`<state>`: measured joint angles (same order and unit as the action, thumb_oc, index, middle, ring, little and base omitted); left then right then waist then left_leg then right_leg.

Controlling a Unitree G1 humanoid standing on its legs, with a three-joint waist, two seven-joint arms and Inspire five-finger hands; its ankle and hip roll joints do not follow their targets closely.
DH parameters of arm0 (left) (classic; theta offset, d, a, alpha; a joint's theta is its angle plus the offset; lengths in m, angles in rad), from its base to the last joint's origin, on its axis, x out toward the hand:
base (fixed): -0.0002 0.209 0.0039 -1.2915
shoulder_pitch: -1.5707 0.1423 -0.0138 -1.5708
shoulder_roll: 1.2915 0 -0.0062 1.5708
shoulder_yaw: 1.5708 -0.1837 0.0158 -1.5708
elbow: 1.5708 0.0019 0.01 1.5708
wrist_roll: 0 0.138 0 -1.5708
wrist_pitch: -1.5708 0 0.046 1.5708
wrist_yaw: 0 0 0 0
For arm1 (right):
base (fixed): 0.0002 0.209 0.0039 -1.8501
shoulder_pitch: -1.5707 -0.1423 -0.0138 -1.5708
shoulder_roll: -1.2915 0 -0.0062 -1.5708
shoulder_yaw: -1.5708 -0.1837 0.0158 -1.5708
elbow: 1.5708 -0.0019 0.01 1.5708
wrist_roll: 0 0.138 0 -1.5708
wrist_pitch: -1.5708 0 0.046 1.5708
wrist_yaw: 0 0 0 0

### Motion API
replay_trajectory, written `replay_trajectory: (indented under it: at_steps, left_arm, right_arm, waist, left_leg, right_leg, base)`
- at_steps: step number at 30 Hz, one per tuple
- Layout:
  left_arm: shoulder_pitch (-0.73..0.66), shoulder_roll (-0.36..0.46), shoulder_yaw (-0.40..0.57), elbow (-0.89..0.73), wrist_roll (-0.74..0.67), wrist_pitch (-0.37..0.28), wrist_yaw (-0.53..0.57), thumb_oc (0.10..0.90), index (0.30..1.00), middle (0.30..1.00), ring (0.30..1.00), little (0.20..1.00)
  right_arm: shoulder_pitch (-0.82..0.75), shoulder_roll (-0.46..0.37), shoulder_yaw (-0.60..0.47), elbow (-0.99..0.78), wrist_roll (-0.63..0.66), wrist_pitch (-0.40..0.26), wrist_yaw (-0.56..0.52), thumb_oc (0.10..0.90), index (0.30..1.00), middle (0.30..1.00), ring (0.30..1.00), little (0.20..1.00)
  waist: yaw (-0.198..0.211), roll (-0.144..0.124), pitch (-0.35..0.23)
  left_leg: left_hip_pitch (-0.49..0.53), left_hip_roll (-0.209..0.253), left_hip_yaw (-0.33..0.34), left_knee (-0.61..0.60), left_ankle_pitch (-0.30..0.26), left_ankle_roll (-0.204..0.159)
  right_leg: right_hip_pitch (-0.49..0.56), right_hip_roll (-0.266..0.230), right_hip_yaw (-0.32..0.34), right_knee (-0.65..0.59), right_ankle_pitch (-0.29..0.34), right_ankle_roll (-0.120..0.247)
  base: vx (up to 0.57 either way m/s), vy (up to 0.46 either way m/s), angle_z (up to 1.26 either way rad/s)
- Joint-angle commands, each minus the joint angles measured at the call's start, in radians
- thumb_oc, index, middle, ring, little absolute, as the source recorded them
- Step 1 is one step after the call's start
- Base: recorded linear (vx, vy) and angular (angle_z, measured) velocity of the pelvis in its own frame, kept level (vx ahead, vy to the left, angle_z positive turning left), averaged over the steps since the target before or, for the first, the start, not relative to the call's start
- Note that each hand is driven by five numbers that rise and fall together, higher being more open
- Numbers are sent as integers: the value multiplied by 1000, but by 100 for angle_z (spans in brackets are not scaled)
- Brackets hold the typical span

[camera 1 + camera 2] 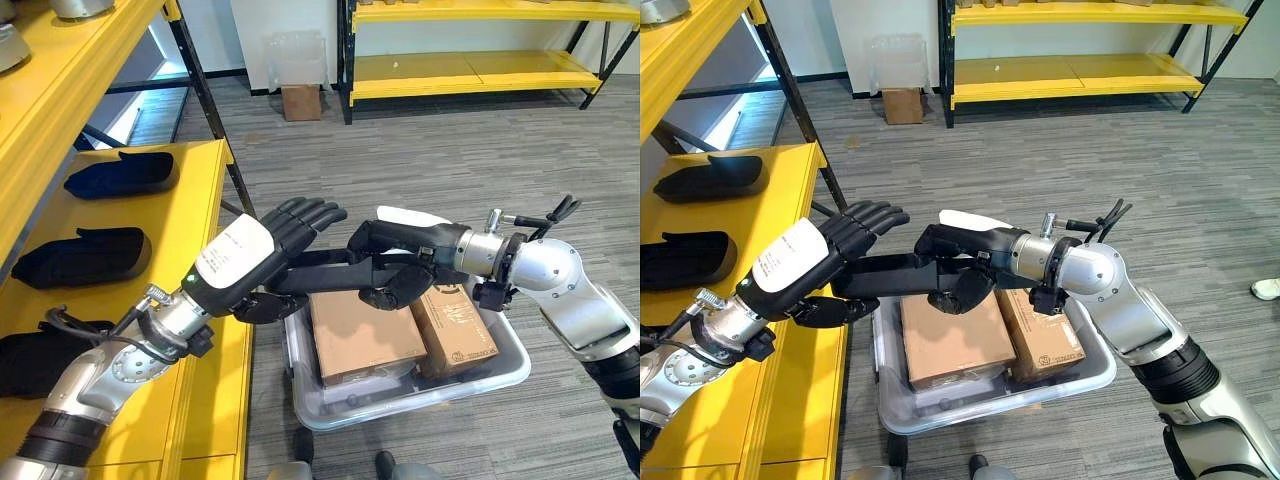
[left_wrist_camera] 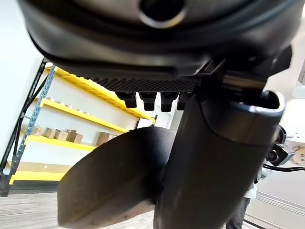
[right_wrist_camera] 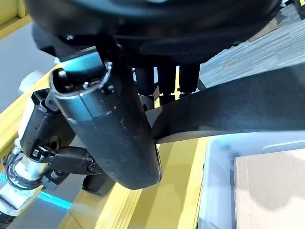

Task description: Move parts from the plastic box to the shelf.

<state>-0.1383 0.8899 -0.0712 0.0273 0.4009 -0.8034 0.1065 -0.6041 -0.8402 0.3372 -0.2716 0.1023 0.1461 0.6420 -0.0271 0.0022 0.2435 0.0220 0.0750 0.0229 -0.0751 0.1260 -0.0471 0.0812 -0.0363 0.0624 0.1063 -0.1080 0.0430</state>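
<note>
Both hands meet above the plastic box (image 1: 500, 372). From the head views, the right hand (image 1: 400, 262) curls around one long black part (image 1: 320, 272), held level over the box's far edge. The left hand (image 1: 262, 250) hovers at the part's other end, fingers straight, thumb under it. Two cardboard boxes (image 1: 358, 335) lie side by side in the plastic box on the floor. Three dark parts (image 1: 82, 257) rest in a row on the yellow shelf (image 1: 195, 200) at left.

Left wrist view: thumb and relaxed fingers flank the part (image 2: 114, 186).

Right wrist view: fingers wrap the black part (image 3: 248, 109) over the box's rim (image 3: 212, 157).
</note>
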Motion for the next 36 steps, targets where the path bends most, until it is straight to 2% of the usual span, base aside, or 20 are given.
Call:
replay_trajectory:
  at_steps: [1, 5, 7, 10, 15, 23, 26, 34, 36]
  left_arm:
    - [-27, 44, 87, 47, -101, -38, 88, 900, 1000, 1000, 1000, 1000]
    - [-24, 42, 95, 50, -137, -28, 66, 900, 1000, 1000, 1000, 1000]
    - [-21, 32, 99, 62, -167, -6, -2, 900, 1000, 1000, 1000, 1000]
    - [-23, 28, 88, 68, -173, 19, -33, 900, 1000, 1000, 1000, 1000]
    - [-51, 12, 37, 100, -248, 43, -146, 900, 1000, 1000, 1000, 1000]
    - [-116, -43, -54, 105, -332, 69, -249, 900, 1000, 1000, 1000, 1000]
    - [-134, -63, -76, 105, -352, 83, -270, 900, 1000, 1000, 1000, 1000]
    - [-154, -106, -111, 121, -359, 54, -254, 900, 1000, 1000, 1000, 1000]
    - [-153, -114, -113, 116, -363, 70, -256, 900, 1000, 1000, 1000, 1000]
  right_arm:
    - [-5, -33, -111, -74, 79, -84, -49, 400, 300, 300, 300, 300]
    - [10, -38, -123, -70, 80, -100, -51, 400, 300, 300, 300, 300]
    - [16, -38, -140, -73, 94, -130, -41, 400, 300, 300, 300, 300]
    - [6, -36, -136, -83, 107, -135, -41, 400, 300, 300, 300, 300]
    - [-34, -16, -112, -113, 127, -151, -31, 400, 300, 300, 300, 300]
    - [-100, 54, -45, -151, 126, -156, -22, 400, 300, 300, 300, 300]
    - [-114, 76, -23, -142, 123, -161, -32, 400, 300, 300, 300, 300]
    - [-115, 124, 9, -104, 98, -188, -47, 400, 300, 300, 300, 300]
    - [-117, 130, 10, -92, 91, -197, -47, 400, 300, 300, 300, 300]
  waist:
    - [-16, -13, -133]
    - [-18, -13, -132]
    - [-20, -14, -129]
    - [-21, -14, -130]
    - [-23, -11, -130]
    - [-21, -1, -129]
    - [-18, -1, -130]
    - [-13, 1, -132]
    - [-11, 1, -132]
  left_leg:
    - [22, 50, 54, 61, -147, -14]
    - [22, 49, 54, 60, -147, -12]
    - [20, 49, 56, 60, -148, -11]
    - [20, 48, 56, 60, -148, -11]
    - [19, 48, 59, 64, -149, -9]
    - [18, 45, 58, 66, -149, -9]
    - [20, 43, 54, 65, -148, -8]
    - [24, 44, 50, 59, -147, -9]
    - [24, 43, 47, 60, -146, -8]
  right_leg:
    - [-30, -32, -95, 21, -6, 7]
    - [-31, -32, -93, 22, -6, 7]
    - [-34, -30, -91, 24, -6, 7]
    - [-35, -30, -90, 24, -5, 7]
    - [-38, -27, -88, 27, -6, 6]
    - [-37, -29, -91, 28, -6, 5]
    - [-33, -30, -93, 23, -4, 5]
    - [-28, -32, -97, 17, -1, 7]
    - [-28, -32, -98, 18, -1, 6]
  base:
    - [-1, -3, -3]
    - [0, 0, 0]
    - [-10, -5, -4]
    - [-2, -1, -1]
    - [0, 0, 0]
    - [-3, 3, -1]
    - [0, 0, 0]
    - [0, 0, 0]
    - [0, 0, 0]
